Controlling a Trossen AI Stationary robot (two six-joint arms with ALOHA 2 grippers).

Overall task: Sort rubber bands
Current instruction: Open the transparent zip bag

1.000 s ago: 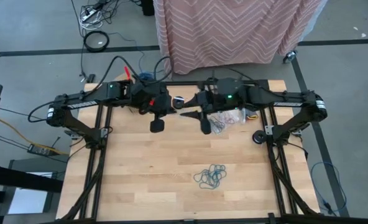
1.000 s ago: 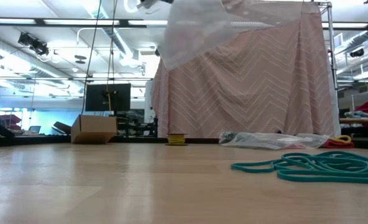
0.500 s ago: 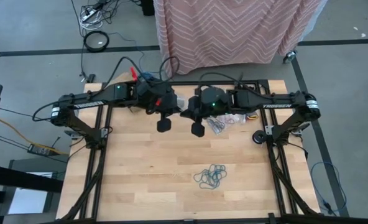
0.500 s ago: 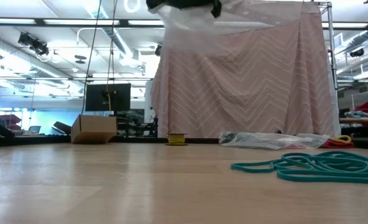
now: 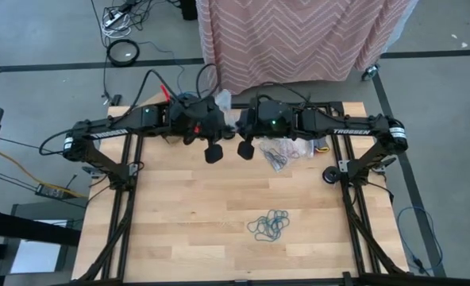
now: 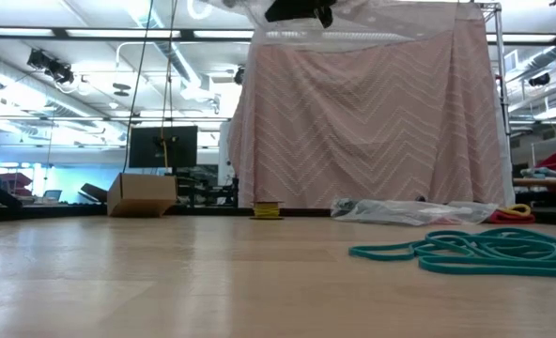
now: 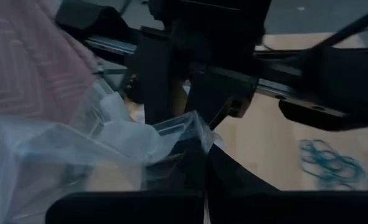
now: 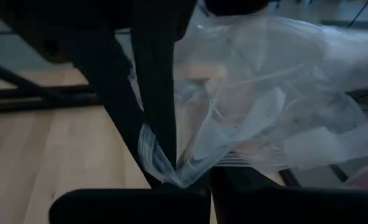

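Legible text: "TROSSEN" in white capitals along the forearm link of the right arm, high view. No other lettering, numbers or signs can be read in any view.

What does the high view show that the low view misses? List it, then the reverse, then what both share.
Only the high view: both arms meeting at the table's far edge, the left gripper and right gripper pinching one clear bag, plus dark bands beside them. Only the low view: the ceiling lights in the room behind. Both: the teal bands, the pink cloth, the wooden table.
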